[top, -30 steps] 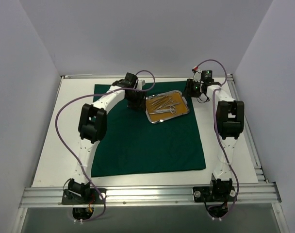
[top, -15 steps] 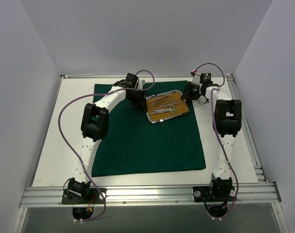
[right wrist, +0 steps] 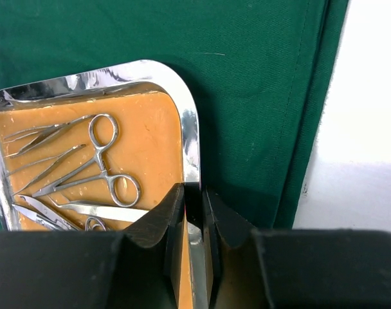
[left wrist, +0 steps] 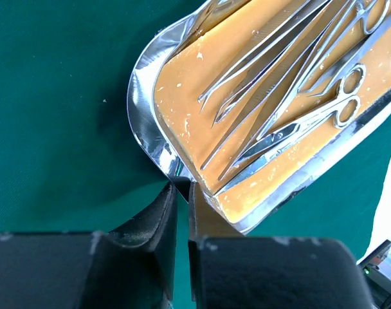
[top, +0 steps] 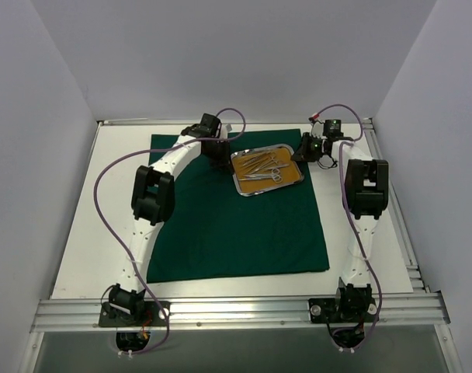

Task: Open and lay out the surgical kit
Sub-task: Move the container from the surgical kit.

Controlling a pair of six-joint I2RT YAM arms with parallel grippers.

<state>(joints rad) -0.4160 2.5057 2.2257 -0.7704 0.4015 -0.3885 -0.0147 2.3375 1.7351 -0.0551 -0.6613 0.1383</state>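
The dark green cloth (top: pixel 236 233) lies spread flat on the table. On its far part sits the steel tray (top: pixel 236 175) with a tan liner, holding several slim silver instruments (top: pixel 263 165). My left gripper (top: pixel 220 155) is at the tray's left end. In the left wrist view it (left wrist: pixel 181 188) is shut on the rim's corner (left wrist: pixel 141 96), next to the scissors and forceps (left wrist: pixel 279 84). My right gripper (top: pixel 302 153) is at the tray's right end. In the right wrist view it (right wrist: pixel 194 190) is shut on the rim (right wrist: pixel 189 129), with ring-handled forceps (right wrist: pixel 96 170) on the liner.
White tabletop (top: pixel 104 233) borders the cloth on the left, and a bare strip (right wrist: pixel 363 129) runs past its right edge. White walls enclose the table on three sides. An aluminium rail (top: pixel 236 311) carries both arm bases at the near edge.
Both grippers have closed from partly open onto opposite ends of the tray's rim. The tray has shifted slightly toward the far side.
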